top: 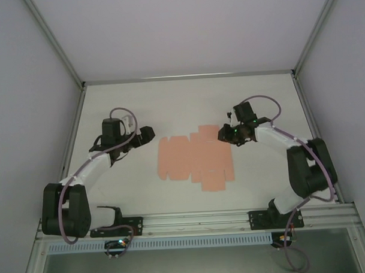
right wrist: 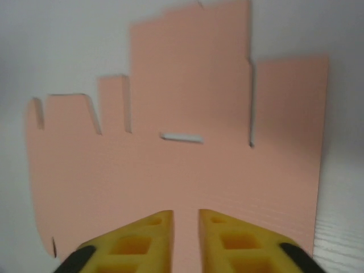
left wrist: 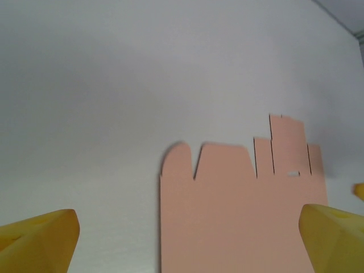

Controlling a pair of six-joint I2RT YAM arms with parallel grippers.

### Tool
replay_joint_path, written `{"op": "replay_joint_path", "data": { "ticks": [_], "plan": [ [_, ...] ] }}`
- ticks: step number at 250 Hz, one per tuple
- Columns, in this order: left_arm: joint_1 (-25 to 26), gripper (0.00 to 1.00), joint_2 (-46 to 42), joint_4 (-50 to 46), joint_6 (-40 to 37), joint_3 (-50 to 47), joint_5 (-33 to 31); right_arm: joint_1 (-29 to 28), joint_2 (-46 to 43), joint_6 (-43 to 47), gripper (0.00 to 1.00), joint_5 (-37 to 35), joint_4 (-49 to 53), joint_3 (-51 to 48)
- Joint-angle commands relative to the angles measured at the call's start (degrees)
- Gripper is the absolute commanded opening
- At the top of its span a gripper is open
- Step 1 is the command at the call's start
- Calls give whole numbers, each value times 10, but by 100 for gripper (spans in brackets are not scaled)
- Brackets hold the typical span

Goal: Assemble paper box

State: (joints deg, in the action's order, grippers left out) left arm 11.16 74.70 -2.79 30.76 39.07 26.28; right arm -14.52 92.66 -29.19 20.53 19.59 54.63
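Paper box: flat, unfolded salmon-pink die-cut sheet

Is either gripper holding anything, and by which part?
Left gripper open beside the paper sheet, holding nothing. Right gripper nearly closed at the sheet's edge; whether it pinches the edge is unclear.

A white table sits between pale grey walls.

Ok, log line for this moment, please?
paper box: flat, unfolded on table | left gripper: open, at its left edge | right gripper: nearly shut over it, no visible grip
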Motion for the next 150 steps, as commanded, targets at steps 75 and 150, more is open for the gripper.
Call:
{"op": "replay_joint_path", "data": {
  "ticks": [75, 150],
  "plan": [
    [40, 100, 112, -19, 22, 23, 104, 3, 130, -39, 10, -51, 91, 32],
    [77, 93, 179, 30, 43, 34, 149, 8, 149, -41, 7, -36, 63, 20]
  ]
}}
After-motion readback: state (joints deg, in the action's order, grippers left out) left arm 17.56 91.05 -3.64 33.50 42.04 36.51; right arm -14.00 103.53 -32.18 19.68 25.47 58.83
